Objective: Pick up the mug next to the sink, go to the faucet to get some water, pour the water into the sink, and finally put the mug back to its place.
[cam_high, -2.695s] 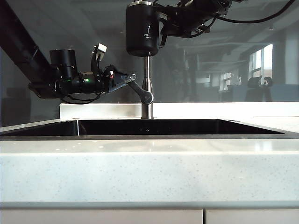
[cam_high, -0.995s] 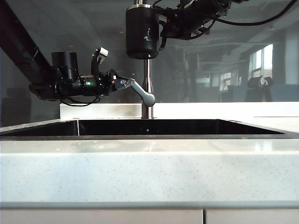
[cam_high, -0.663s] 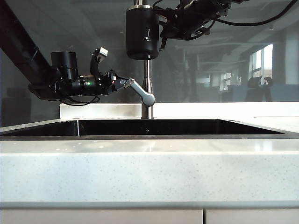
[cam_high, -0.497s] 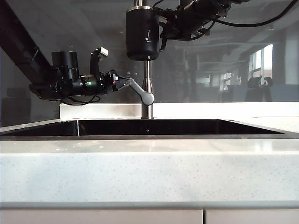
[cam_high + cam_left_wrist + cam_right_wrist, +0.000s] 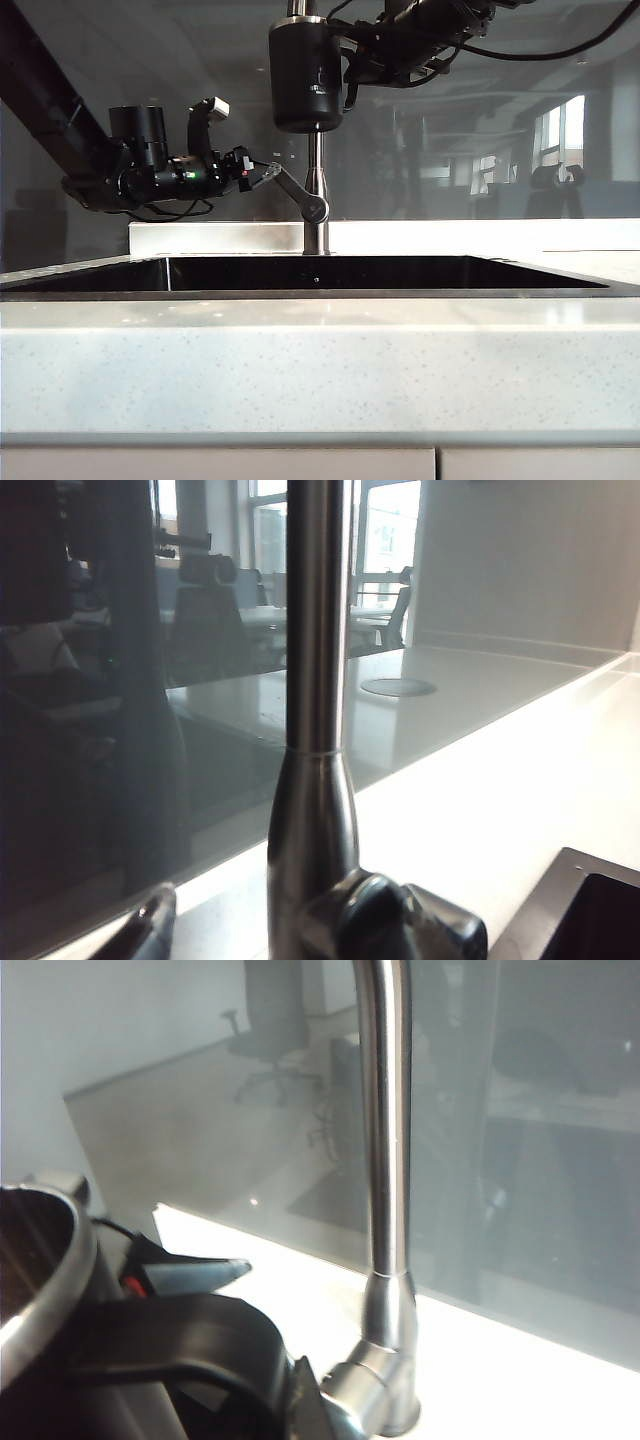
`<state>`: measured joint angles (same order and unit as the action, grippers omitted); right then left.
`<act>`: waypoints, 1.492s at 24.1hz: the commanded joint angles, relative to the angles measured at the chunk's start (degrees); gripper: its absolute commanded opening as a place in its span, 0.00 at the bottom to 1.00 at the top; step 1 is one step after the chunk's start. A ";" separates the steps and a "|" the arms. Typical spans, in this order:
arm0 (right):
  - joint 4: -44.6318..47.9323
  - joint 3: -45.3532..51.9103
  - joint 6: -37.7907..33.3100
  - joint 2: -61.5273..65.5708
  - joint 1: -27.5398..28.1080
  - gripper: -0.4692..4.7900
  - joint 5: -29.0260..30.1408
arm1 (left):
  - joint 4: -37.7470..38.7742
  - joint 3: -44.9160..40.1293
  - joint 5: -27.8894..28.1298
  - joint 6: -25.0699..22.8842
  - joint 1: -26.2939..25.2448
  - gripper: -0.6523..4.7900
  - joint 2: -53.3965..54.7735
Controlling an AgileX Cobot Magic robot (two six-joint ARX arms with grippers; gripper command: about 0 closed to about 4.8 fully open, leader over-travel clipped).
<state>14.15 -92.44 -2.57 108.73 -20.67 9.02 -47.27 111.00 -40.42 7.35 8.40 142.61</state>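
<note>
The mug, its handle foremost, sits beside the upright faucet; right pincer partly seen.

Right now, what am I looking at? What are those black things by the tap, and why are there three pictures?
It's a robot with two arms, working at a kitchen sink. One picture comes from a camera in front of the counter. The other two come from little cameras on the robot's wrists, so they see close up.

The right gripper, up high, is shut on a black mug by its handle, holding it under the faucet. That arm's camera sees the mug's shiny rim.

The left gripper is at the lever that turns the water on. I can't tell whether its fingers are pinching it.

I can't see any water running.
</note>
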 commanded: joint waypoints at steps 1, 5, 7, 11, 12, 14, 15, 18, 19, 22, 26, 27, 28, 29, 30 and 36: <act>0.98 -0.66 3.58 -1.44 1.42 0.08 -0.39 | -1.68 0.26 -6.69 2.75 -0.85 0.62 -0.42; -0.57 -0.66 13.09 -2.64 3.50 0.08 -1.46 | -1.55 0.24 -7.41 2.75 -1.03 0.62 -0.42; -2.19 -0.68 21.99 -3.45 3.80 0.08 -5.81 | -1.64 0.24 -7.26 2.73 -1.25 0.62 -0.42; -3.50 -0.63 42.14 -5.03 3.48 0.08 -9.49 | -1.64 0.24 -6.82 2.67 -1.25 0.62 -0.42; -3.15 -0.63 46.42 -5.11 3.19 0.08 -10.82 | -1.66 0.24 -6.75 2.67 -1.25 0.62 -0.42; -3.17 -0.63 51.23 -5.20 2.75 0.08 -12.98 | -1.64 0.24 -6.75 2.69 -1.27 0.62 -0.42; -3.23 -0.63 55.08 -5.20 2.71 0.08 -14.36 | -1.66 0.24 -6.75 2.67 -1.27 0.62 -0.42; -3.10 -0.63 67.04 -5.20 1.33 0.08 -18.29 | -1.64 0.24 -6.78 2.69 -1.27 0.62 -0.42; -2.97 -0.63 70.95 -5.20 0.94 0.08 -19.02 | -1.64 0.24 -6.78 2.69 -1.25 0.62 -0.42; 0.57 -0.63 81.31 -5.20 -0.81 0.08 -22.08 | -1.64 0.24 -6.75 2.69 -1.25 0.62 -0.42; 5.66 -0.63 93.24 -5.42 -1.95 0.08 -22.45 | -1.62 0.26 -6.75 2.71 -1.27 0.62 -0.42; 5.90 -0.63 95.82 -5.55 -2.29 0.08 -22.40 | -1.62 0.26 -6.78 2.71 -1.25 0.62 -0.42; 5.84 -0.63 97.46 -5.77 -2.32 0.08 -22.38 | -1.64 0.26 -6.78 2.71 -1.25 0.62 -0.42; 5.84 -0.63 99.10 -5.81 -2.32 0.08 -21.90 | -1.64 0.26 -6.78 2.71 -1.25 0.62 -0.42; 5.84 -0.63 100.54 -5.84 -2.32 0.08 -21.77 | -1.64 0.26 -6.78 2.71 -1.25 0.62 -0.42; 5.79 -0.63 109.04 -6.03 -2.62 0.08 -21.90 | -1.64 0.26 -6.75 2.71 -1.25 0.62 -0.42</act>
<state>17.26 -92.49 104.68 103.72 -22.90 -13.02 -48.18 111.15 -47.24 9.96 7.27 142.61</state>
